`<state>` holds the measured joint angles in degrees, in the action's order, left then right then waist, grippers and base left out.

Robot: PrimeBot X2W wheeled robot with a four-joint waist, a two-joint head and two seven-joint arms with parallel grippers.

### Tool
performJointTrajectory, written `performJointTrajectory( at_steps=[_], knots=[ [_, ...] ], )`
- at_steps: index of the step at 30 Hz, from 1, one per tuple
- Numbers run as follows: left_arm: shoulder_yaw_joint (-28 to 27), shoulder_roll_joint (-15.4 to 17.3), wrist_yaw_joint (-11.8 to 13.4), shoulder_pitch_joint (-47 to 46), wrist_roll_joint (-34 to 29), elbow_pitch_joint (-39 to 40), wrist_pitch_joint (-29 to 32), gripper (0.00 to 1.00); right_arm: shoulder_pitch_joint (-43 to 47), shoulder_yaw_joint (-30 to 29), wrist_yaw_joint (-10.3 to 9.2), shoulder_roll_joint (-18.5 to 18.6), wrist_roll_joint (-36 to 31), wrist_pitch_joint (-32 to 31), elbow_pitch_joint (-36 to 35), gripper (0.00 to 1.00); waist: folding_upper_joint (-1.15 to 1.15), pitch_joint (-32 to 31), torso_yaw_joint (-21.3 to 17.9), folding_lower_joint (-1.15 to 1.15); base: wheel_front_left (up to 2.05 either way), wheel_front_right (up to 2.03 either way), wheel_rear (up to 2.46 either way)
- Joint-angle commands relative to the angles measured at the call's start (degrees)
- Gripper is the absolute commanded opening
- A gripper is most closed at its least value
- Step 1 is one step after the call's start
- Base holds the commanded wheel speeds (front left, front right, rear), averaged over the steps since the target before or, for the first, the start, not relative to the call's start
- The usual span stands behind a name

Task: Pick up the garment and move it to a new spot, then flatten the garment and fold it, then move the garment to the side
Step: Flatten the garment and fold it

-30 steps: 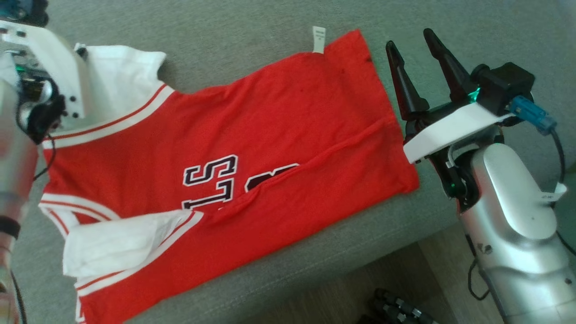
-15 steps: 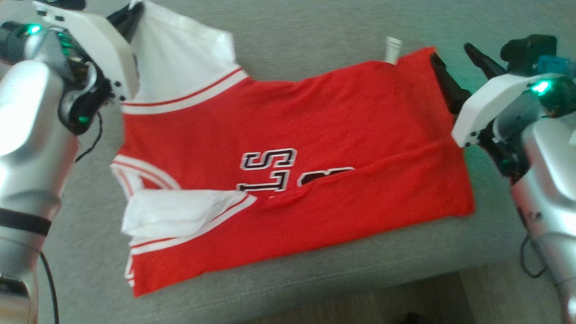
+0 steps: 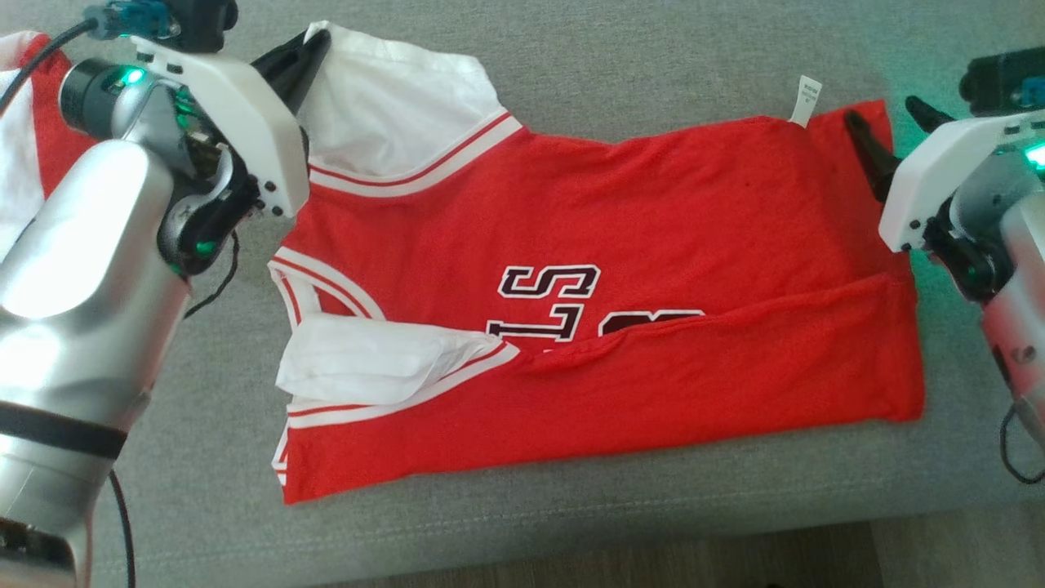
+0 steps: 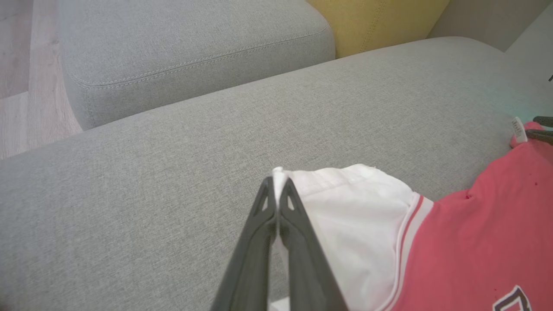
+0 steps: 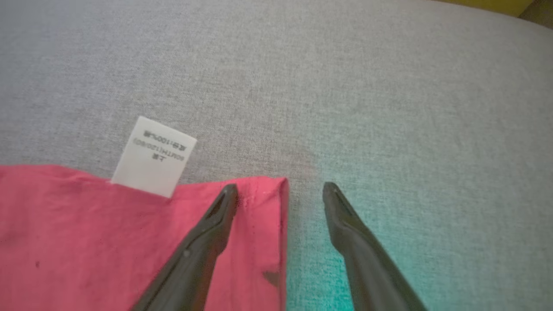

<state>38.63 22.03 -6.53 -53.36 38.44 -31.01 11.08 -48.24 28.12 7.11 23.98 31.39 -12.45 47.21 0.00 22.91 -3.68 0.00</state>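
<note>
The garment (image 3: 637, 245) is a red jersey with white sleeves and dark lettering. It lies spread on the grey sofa seat (image 3: 653, 49), its near edge folded over. My left gripper (image 3: 314, 41) is shut on the corner of the far white sleeve (image 4: 345, 207). In the left wrist view the cloth shows pinched between the closed fingertips of this gripper (image 4: 276, 181). My right gripper (image 3: 882, 114) is open at the garment's far right hem corner. In the right wrist view it (image 5: 281, 188) straddles that corner, one finger over the red cloth (image 5: 86, 242), the other over bare sofa.
A white care label (image 5: 154, 156) sticks out of the hem near my right gripper. Another red and white cloth (image 3: 24, 147) lies at the far left. The seat's front edge (image 3: 571, 523) drops to wooden floor (image 3: 653, 563). A second grey cushion (image 4: 194, 47) and a yellow one (image 4: 380, 21) lie beyond.
The head camera has turned, shifting the whole picture rightward. My right gripper has come in from beside the hem to over its far corner. The far sleeve now lies spread out.
</note>
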Motion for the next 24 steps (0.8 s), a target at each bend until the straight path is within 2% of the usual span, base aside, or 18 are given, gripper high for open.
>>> performJointTrajectory(
  at_steps=[1, 6, 7, 8, 9, 16, 24],
  knots=[
    [-1.9, 2.02, 0.38, -1.61, 0.34, 2.2, 0.12, 0.0, -1.5, 0.95, 0.37, 1.17, 1.02, 0.45, -0.05, 1.0, 0.0, 0.03, 0.09, 0.0, 0.0, 0.0, 0.0],
    [-2.02, 2.4, 0.76, -1.13, 0.82, 3.31, 0.39, 0.0, -2.35, 3.24, 0.37, 0.69, 4.01, 0.4, 2.85, 1.0, 0.0, 0.14, 0.5, 0.0, 0.0, 0.0, 0.0],
    [-2.08, 2.55, 0.86, -1.01, 0.91, 3.42, 0.43, 0.0, -2.35, 3.79, 0.37, 0.56, 4.82, 0.15, 3.16, 0.82, 0.0, 0.12, 0.58, 0.0, 0.0, 0.0, 0.0],
    [-2.15, 2.69, 0.96, -0.9, 1.02, 3.52, 0.47, 0.0, -2.36, 4.39, 0.37, 0.56, 5.56, -0.07, 3.36, 0.2, 0.0, 0.12, 0.66, 0.0, 0.0, 0.0, 0.0],
    [-2.22, 2.82, 1.09, -0.79, 1.1, 3.6, 0.47, 0.0, -2.39, 5.05, 0.37, 0.67, 6.12, -0.12, 3.45, 0.0, 0.0, 0.12, 0.74, 0.0, 0.0, 0.0, 0.0],
    [-3.01, 3.57, 2.42, -0.33, 1.31, 3.74, -0.56, 0.0, -3.96, 6.79, 0.37, 2.27, 7.18, 5.18, 5.36, 0.0, 0.0, -0.19, 1.0, 0.0, 0.0, 0.0, 0.0],
    [-4.12, 3.4, 4.44, -2.22, 0.34, 1.67, -3.6, 0.0, -7.14, 7.44, 0.37, 1.97, 6.86, 11.79, 8.05, 0.0, 0.0, 0.21, 0.61, 0.0, 0.0, 0.0, 0.0]
  ],
)
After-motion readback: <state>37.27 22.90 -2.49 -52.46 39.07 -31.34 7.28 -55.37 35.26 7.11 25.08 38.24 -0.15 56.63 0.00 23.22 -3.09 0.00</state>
